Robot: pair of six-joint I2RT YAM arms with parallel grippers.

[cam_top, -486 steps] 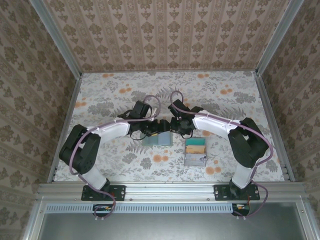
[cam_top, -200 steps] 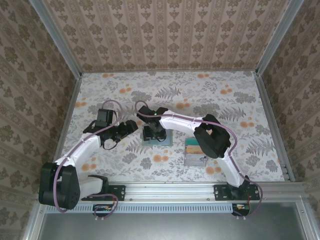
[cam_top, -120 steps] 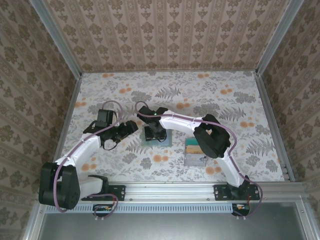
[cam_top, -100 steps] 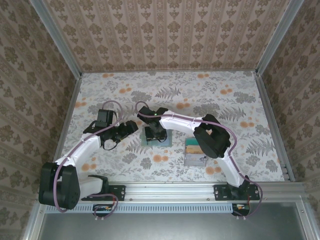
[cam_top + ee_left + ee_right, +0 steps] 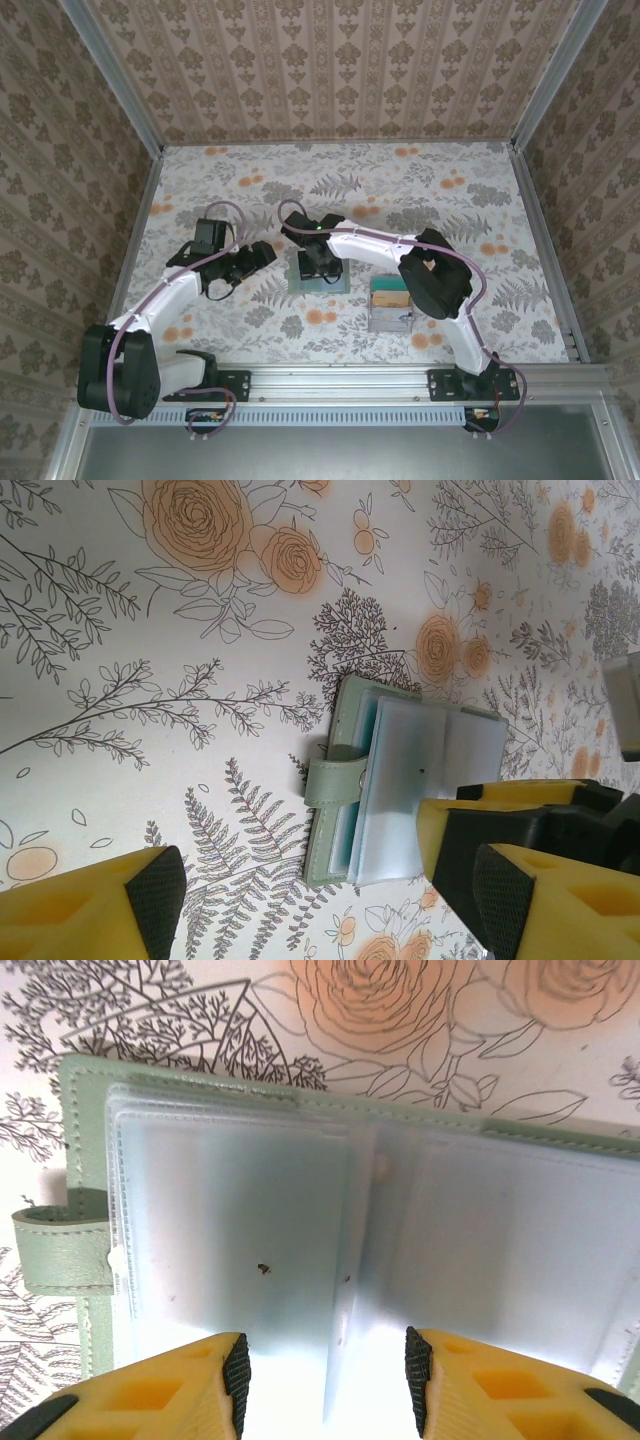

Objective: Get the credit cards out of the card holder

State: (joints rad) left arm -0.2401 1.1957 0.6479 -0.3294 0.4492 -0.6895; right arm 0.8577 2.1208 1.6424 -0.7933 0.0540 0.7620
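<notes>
The card holder [image 5: 326, 285] lies open on the flowered table at mid-table, grey-green with a snap strap [image 5: 335, 782] and frosted blue-grey sleeves [image 5: 240, 1230]. I cannot make out credit cards through the frosted sleeves. My right gripper [image 5: 315, 266] hangs right over the card holder [image 5: 80, 1110]. It [image 5: 325, 1385] is open, its pads above the flat sleeves near the middle fold without pinching them. My left gripper [image 5: 264, 254] is open, just left of the card holder [image 5: 345, 730] and apart from it. Its own fingers [image 5: 150, 900] frame the strap side.
A grey tray [image 5: 392, 320] with flat teal and tan pieces stands right of the holder. The right arm's fingers [image 5: 450, 840] reach in beside my left gripper. Patterned walls close the table off on three sides.
Since the earliest frame the left gripper has drawn back to the left, off the holder. In the last second the right arm and the holder under it shifted slightly right.
</notes>
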